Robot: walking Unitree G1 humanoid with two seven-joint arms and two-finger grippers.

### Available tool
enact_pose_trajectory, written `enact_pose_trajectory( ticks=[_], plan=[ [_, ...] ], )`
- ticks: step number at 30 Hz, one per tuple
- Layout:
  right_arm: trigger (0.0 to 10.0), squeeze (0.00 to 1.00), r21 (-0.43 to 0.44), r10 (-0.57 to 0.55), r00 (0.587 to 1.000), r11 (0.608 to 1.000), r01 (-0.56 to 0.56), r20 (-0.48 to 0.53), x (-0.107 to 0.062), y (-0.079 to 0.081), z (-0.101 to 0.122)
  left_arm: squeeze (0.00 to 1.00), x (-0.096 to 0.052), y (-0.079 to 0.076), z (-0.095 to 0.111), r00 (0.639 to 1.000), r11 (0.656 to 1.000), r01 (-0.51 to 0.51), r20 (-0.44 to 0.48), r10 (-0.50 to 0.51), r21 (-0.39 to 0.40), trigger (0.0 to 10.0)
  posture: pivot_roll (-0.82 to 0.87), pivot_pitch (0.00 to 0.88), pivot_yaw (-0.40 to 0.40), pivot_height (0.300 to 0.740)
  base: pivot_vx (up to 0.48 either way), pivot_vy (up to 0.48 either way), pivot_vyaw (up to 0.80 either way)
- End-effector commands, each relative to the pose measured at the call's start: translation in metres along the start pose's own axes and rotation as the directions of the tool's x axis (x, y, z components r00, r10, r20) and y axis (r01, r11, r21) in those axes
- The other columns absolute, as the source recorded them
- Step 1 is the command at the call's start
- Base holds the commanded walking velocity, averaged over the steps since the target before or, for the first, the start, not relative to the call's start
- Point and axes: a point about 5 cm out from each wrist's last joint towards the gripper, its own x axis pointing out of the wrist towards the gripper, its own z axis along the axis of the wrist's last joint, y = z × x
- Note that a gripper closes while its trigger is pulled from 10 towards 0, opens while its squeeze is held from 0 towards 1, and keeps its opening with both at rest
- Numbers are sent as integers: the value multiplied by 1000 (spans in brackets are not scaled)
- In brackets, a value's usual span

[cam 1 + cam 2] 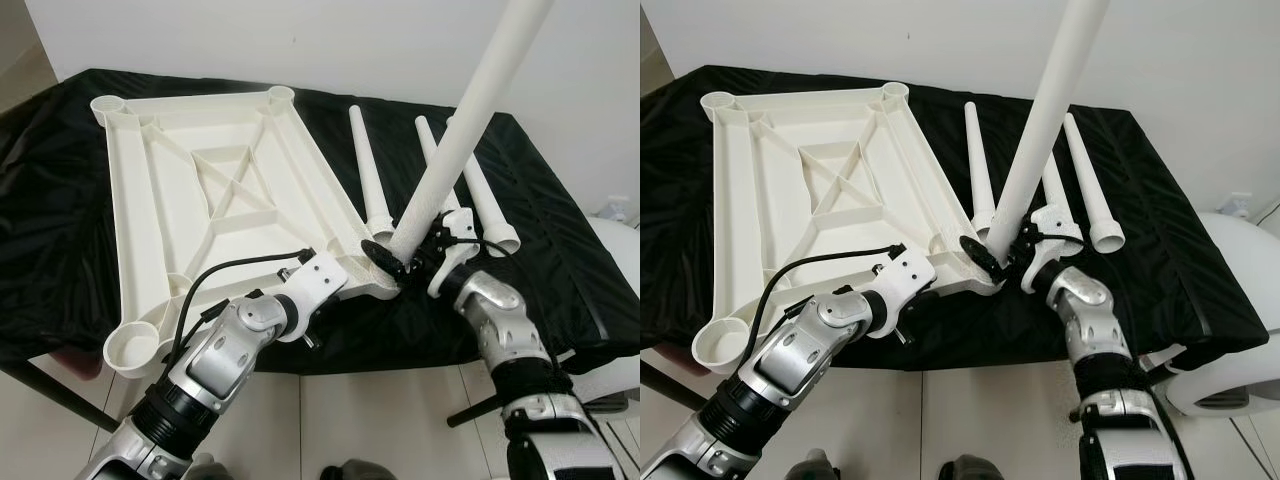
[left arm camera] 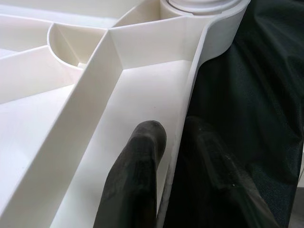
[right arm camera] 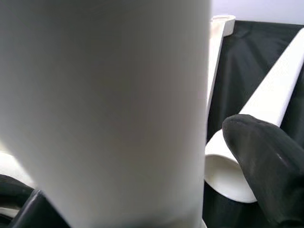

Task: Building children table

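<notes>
White plastic makes up the upturned tabletop [image 1: 200, 190], which lies ribbed side up on a black cloth [image 1: 560, 230] spread over a low surface, with round leg sockets at its corners. One socket [image 1: 132, 348] at the tabletop's near left corner hangs past the edge of the cloth.

At the tabletop's near right corner, a long white leg [image 1: 470, 120] stands tilted, its lower end seated at that corner socket and its upper end leaning up and away from the tabletop. The right gripper [image 1: 405, 258] sits at the base of this leg; its two black fingers are spread around the tube but not closed on it, and in the right wrist view the leg bulks large between a dark finger [image 3: 268, 166] and the other at the far edge.

The left gripper [image 2: 173, 161] is at the tabletop's near rim, just beside the same corner. Its fingers pinch the thin white edge wall, one finger [image 2: 135, 175] inside the tray-like underside, the other outside against the cloth.

Beyond the tabletop's right side, three more white legs [image 1: 368, 170] lie flat on the cloth, roughly parallel, open ends nearest the robot.
</notes>
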Motion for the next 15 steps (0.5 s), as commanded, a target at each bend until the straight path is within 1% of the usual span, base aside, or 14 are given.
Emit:
enact_pose_trajectory(
  ticks=[1,3,4,12,15],
  plan=[
    [6627,0,-8,3,1000,1000,-3,-6,-3,-5,0,0,4,-9,-2,997,997,78,-12,-78,-2,10000,1,0,-88,740,0,0,0],
    [6627,0,-8,5,1000,1000,-5,-6,-3,-5,0,0,4,-9,-2,997,997,76,-12,-76,-2,10000,1,0,-88,740,0,0,0],
    [0,0,3,13,1000,1000,-13,-6,-4,-6,-1,0,4,-9,-2,997,997,76,-12,-76,-1,10000,2,1,-88,740,0,0,0],
    [0,0,10,26,1000,1000,-26,-12,-9,-5,-7,0,4,-8,-2,997,997,76,-10,-76,-2,10000,-2,2,-86,740,0,0,0],
    [0,0,13,14,1000,1000,-14,-12,-11,-5,-9,0,4,-8,-2,997,997,75,-10,-75,0,10000,-2,1,-85,740,0,0,0]
  ],
)
